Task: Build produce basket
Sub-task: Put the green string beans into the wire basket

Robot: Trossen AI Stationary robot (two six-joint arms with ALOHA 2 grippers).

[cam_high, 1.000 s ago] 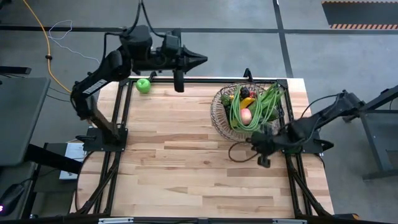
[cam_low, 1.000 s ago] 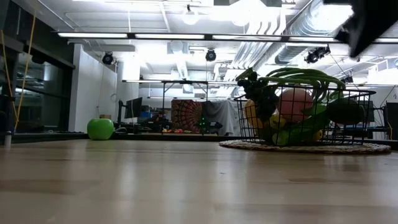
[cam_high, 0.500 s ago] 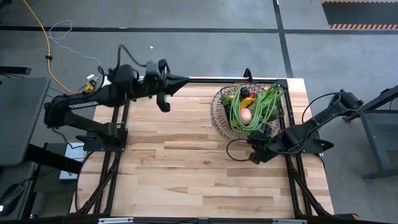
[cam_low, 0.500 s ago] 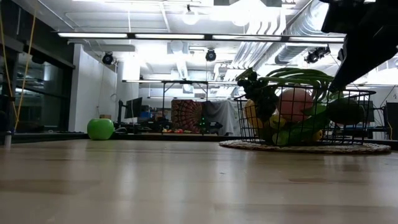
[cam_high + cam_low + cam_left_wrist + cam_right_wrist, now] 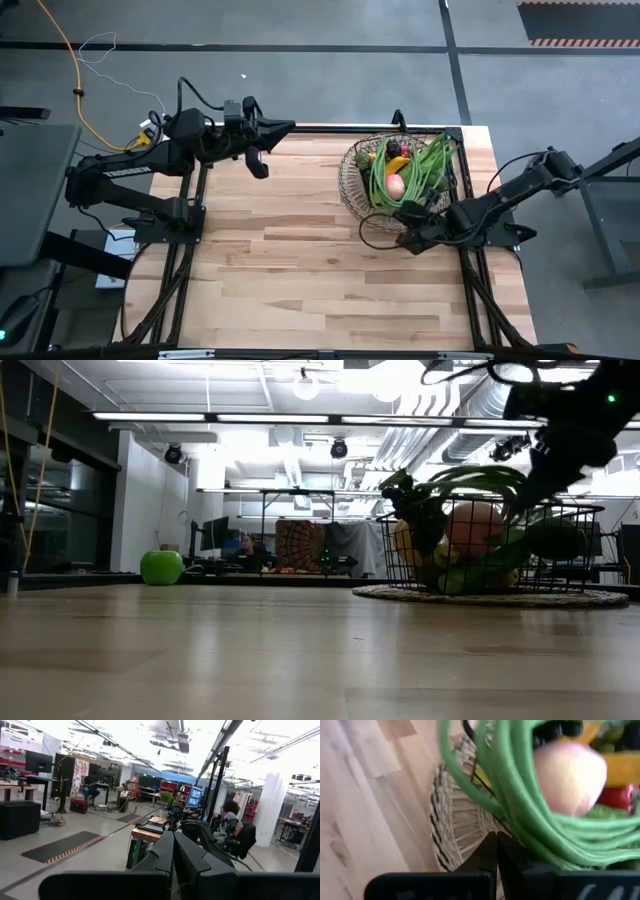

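just beside the basket [image 5: 352,180], right hand [image 5: 409,211] shut.

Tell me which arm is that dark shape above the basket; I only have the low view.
Observer: The right arm. From above, its hand sits at the rim of the basket, beside the long green beans.
Operator: Holding anything?
Observer: No. Its wrist view shows the fingers shut and empty.
Operator: And the other arm?
Observer: The left hand is shut, over the table edge on the left side, well apart from the basket.
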